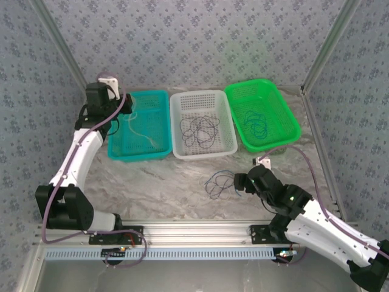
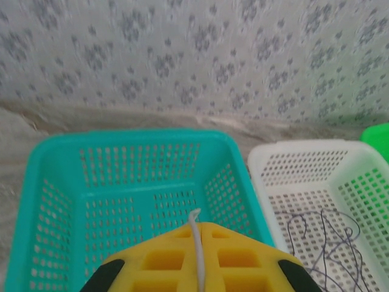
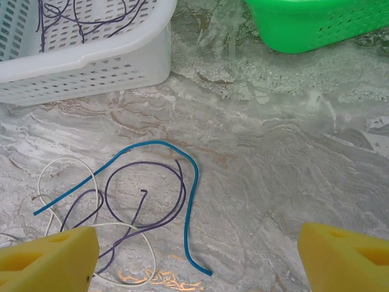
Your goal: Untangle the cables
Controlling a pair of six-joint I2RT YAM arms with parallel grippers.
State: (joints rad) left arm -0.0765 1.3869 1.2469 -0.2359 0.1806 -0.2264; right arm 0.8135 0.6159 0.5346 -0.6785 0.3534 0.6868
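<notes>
My left gripper (image 2: 197, 234) is shut on a thin white cable (image 2: 194, 220), whose end sticks out between the yellow fingers above the teal basket (image 2: 134, 137). In the top view the white cable (image 1: 138, 131) hangs from that gripper (image 1: 115, 92) down into the teal basket (image 1: 158, 94). A small tangle of cables (image 1: 217, 184) lies on the table. It is made of a blue cable (image 3: 192, 201), a purple cable (image 3: 180, 201) and a white cable (image 3: 92, 177). My right gripper (image 3: 197, 255) hovers open just right of the tangle, nothing between its fingers.
The white basket (image 1: 200, 95) in the middle holds dark cables (image 1: 200, 129). The green basket (image 1: 287, 109) on the right holds blue cables (image 1: 258, 125). The baskets stand side by side at the back, with walls close behind and beside them.
</notes>
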